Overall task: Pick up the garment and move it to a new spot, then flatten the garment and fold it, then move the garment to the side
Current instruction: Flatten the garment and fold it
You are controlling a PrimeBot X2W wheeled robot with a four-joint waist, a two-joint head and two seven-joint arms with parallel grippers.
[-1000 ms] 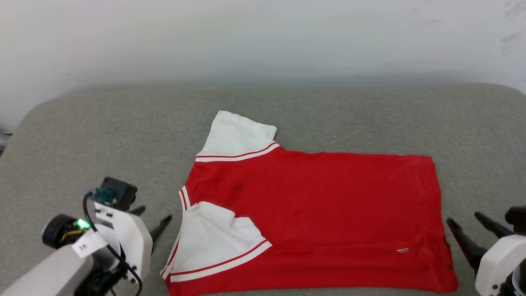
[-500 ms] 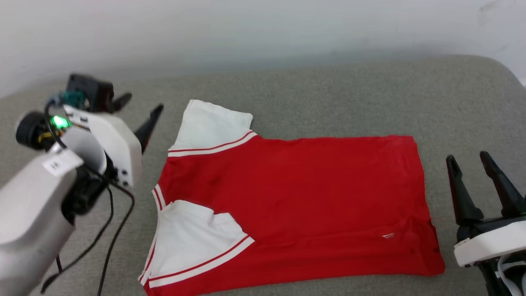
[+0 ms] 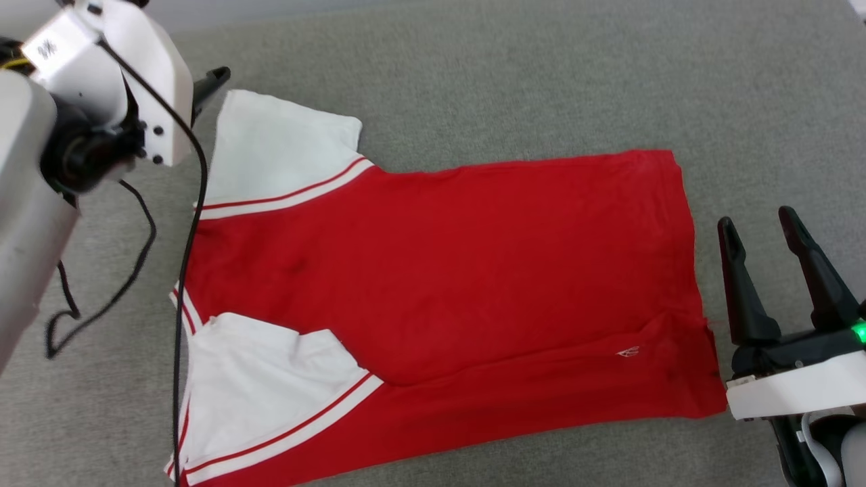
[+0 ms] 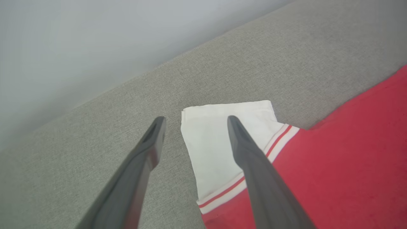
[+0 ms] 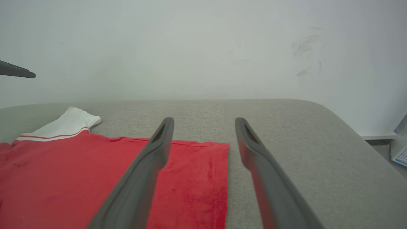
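Red garment (image 3: pixel 440 270) is lying flat on the grey worktop (image 3: pixel 541 81). Left claw (image 4: pixel 196 118) is hovering wide over the far sleeve (image 4: pixel 206 149); right claw (image 3: pixel 756 218) is standing wide beside the hem (image 3: pixel 687 270). Advice: grip both layers at each edge, lifting together so the fold lands even.

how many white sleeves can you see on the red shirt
2. One sleeve lies at the far edge beside the left gripper; the other sleeve is folded onto the red body, nearer the robot.
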